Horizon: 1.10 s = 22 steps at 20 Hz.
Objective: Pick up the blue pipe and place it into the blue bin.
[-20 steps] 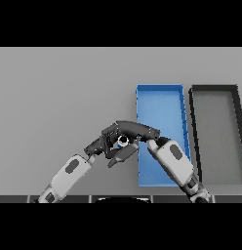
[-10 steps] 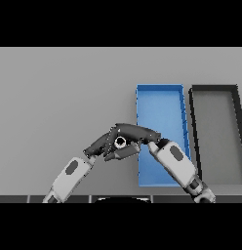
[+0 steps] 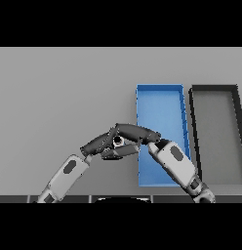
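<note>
The right hand (image 3: 135,132) and left hand (image 3: 101,145) are meeting just left of the blue bin (image 3: 159,97), fingers curling around a small pale object (image 3: 118,141), seemingly the pipe, too hidden to confirm. A dark bin (image 3: 214,89) is sitting right of it on the grey table (image 3: 59,88).

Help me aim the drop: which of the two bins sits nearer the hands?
The blue bin; both hands meet at its left edge. The dark bin lies farther right.
</note>
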Motion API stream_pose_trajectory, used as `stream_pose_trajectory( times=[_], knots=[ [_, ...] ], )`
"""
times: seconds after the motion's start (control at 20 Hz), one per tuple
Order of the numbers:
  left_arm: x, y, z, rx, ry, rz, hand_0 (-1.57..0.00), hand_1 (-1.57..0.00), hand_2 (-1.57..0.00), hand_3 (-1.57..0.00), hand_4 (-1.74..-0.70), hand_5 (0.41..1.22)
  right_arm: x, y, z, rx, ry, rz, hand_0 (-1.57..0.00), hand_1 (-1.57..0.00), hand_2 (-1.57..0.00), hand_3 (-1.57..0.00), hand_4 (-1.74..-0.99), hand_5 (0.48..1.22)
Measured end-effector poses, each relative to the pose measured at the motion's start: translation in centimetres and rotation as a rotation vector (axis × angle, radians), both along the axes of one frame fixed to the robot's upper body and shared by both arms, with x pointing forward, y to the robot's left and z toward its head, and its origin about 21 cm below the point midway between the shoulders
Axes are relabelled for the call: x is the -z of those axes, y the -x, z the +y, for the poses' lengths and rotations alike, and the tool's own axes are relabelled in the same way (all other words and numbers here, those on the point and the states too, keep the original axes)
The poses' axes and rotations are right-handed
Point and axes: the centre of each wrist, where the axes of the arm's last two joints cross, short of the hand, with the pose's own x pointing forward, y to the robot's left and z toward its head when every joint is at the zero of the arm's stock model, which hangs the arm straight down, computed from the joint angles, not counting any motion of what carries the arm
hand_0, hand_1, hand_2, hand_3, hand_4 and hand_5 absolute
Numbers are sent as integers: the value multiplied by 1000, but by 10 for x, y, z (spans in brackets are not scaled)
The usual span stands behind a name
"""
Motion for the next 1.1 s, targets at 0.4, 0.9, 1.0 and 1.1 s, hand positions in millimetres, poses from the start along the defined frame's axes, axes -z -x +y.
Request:
stream_pose_trajectory(
  times=[0.4, 0.9, 1.0, 1.1],
  knots=[
    [0, -3, -1, -33, -18, 40, -32, -30, -27, -29, -889, 587, -3, -1, 5, 0, -1, -20, -1570, -1570, -1570, -1570, -1490, 1220],
    [7, 1, 1, -61, -52, 110, -3, -2, -2, -2, -915, 507, -50, -7, -14, 12, -93, 154, -1571, -1571, -1571, -1571, -1659, 1221],
    [3, 1, 0, -62, -47, 108, -1, -1, -1, -1, -920, 503, -73, -6, -14, 9, -129, 193, -1571, -1571, -1571, -1571, -1689, 1171],
    [6, 6, -3, -51, -56, 118, 0, 0, 0, 0, -917, 503, -103, -11, -24, 10, -208, 196, -1571, -1571, -1571, -1571, -1707, 1141]
  ],
)
